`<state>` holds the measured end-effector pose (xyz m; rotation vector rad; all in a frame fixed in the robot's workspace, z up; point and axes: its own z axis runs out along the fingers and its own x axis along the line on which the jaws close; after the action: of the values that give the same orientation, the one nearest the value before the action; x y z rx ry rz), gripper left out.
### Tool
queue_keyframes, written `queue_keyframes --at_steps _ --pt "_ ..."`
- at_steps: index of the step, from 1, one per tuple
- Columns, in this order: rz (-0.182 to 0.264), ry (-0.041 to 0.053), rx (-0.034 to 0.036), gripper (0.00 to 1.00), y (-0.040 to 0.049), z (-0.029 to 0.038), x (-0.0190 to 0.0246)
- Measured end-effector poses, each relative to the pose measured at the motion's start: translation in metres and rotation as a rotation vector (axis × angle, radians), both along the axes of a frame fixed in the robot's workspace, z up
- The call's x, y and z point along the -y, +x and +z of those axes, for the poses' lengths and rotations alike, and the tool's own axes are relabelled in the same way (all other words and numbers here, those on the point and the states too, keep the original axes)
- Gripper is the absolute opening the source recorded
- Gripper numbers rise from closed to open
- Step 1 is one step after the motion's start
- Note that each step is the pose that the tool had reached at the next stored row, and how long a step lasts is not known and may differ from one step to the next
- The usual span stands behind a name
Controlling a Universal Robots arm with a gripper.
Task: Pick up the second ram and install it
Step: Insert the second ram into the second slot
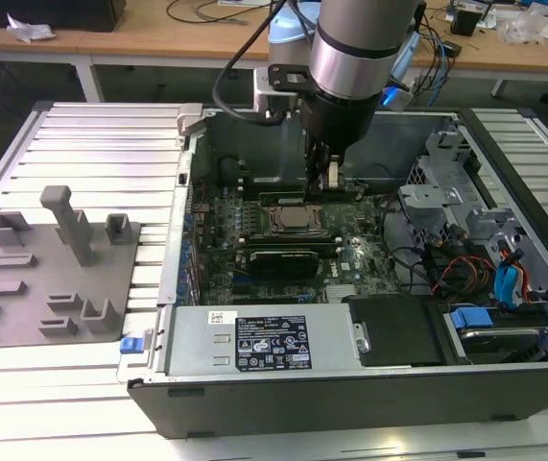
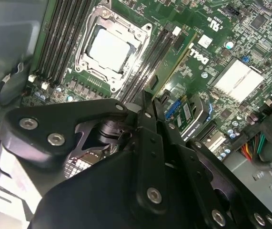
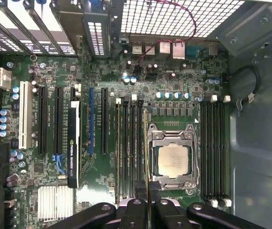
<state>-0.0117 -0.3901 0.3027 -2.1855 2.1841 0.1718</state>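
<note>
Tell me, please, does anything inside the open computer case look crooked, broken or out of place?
Nothing stands out. The thin green ram stick, gripped by the black gripper, runs parallel to the long black slots beside the silver processor socket, not askew. No damage shows.

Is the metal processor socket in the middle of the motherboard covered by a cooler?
No, the silver processor lies bare inside its metal socket frame.

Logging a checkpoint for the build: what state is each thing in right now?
gripper: shut on the second ram
second ram: held on edge over the slots beside the processor socket; whether it is seated cannot be told
processor socket: frame closed, processor in, nothing mounted on top
slots on the socket's other side: empty
computer case: lying open
</note>
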Motion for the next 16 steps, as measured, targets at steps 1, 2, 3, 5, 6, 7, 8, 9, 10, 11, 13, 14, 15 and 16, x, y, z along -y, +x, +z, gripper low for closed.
queue_keyframes --at_steps 1,2,3,5,6,7,8,9,10,11,13,14,15,16 --pt "0.000 0.0000 0.0000 0.13 0.0000 -0.0005 0.0000" --pt "0.000 0.0000 0.0000 0.13 0.0000 -0.0012 0.0000" --pt "0.000 0.0000 0.0000 0.13 0.0000 -0.0022 0.0000" --pt "0.000 0.0000 0.0000 0.13 0.0000 -0.0041 0.0000" --pt "0.000 0.0001 0.0000 0.13 0.0000 -0.0052 0.0000" --pt "0.000 0.0000 0.0000 0.13 0.0000 -0.0063 0.0000" --pt "0.000 0.0000 0.0000 0.13 0.0000 -0.0069 0.0000" --pt "0.000 0.0000 0.0000 0.13 0.0000 -0.0085 0.0000" --pt "0.000 0.0001 0.0000 0.13 0.0000 -0.0096 0.0000" --pt "0.000 0.0000 0.0000 0.13 0.0000 -0.0108 0.0000" --pt "0.000 0.0000 0.0000 0.13 0.0000 -0.0132 0.0000" --pt "0.000 0.0000 0.0000 0.13 0.0000 -0.0143 0.0000" --pt "0.000 0.0000 0.0000 0.13 0.0000 -0.0157 0.0000" --pt "0.000 0.0000 0.0000 0.13 0.0000 -0.0163 0.0000"
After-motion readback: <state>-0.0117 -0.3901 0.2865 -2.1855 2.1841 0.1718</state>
